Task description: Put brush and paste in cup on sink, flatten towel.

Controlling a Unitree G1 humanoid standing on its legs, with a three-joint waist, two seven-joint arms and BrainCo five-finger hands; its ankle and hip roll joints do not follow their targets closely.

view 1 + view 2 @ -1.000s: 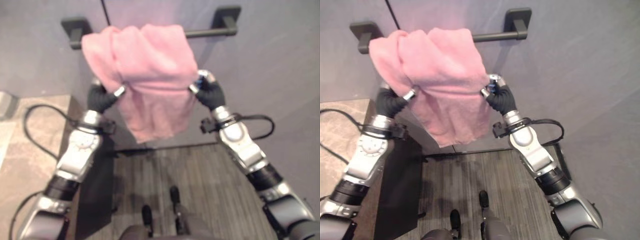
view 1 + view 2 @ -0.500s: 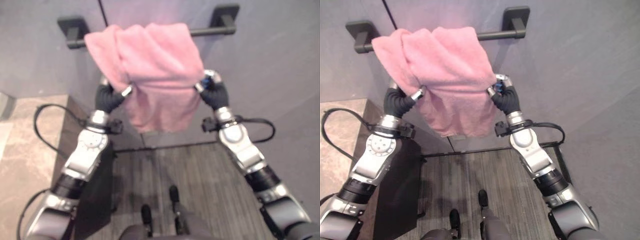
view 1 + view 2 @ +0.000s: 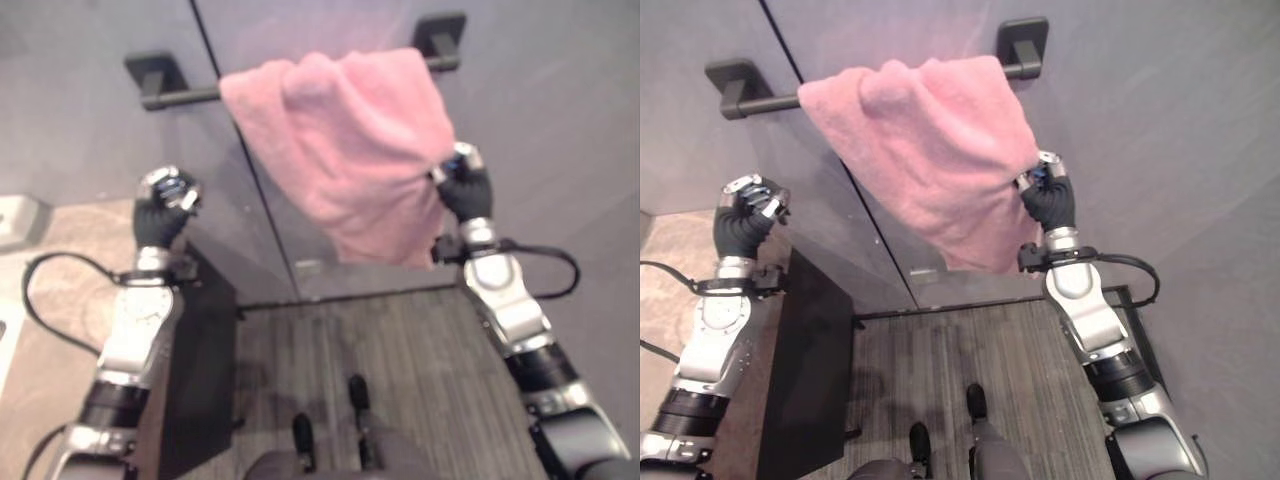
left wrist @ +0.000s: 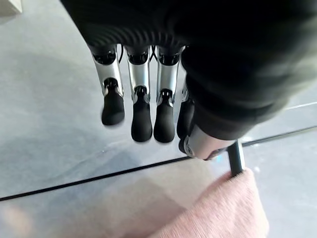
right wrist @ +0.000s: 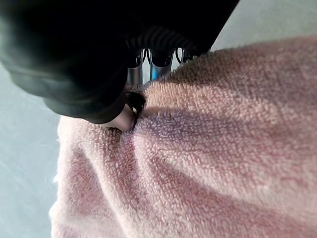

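Observation:
A pink towel [image 3: 940, 140] hangs bunched over the right part of a black wall bar [image 3: 760, 101], its lower edge slanting down to the right. My right hand [image 3: 1047, 200] is shut on the towel's right edge at mid height; in the right wrist view the thumb [image 5: 126, 116] presses into the towel [image 5: 198, 148]. My left hand [image 3: 745, 212] is off to the left below the bare bar end, clear of the towel, with its fingers [image 4: 141, 116] curled and holding nothing. A corner of the towel [image 4: 223, 208] and the bar [image 4: 236, 157] show past that hand.
The bar's two black brackets [image 3: 150, 75] [image 3: 440, 35] sit on a grey wall with a dark vertical seam [image 3: 245, 160]. A black cabinet side [image 3: 805, 370] stands lower left beside a beige stone counter [image 3: 60, 300]. Grey wood floor [image 3: 400, 350] lies below.
My left hand has let go of the towel and moved left and down. My right hand has drawn the towel to the right along the bar. The camera has also shifted.

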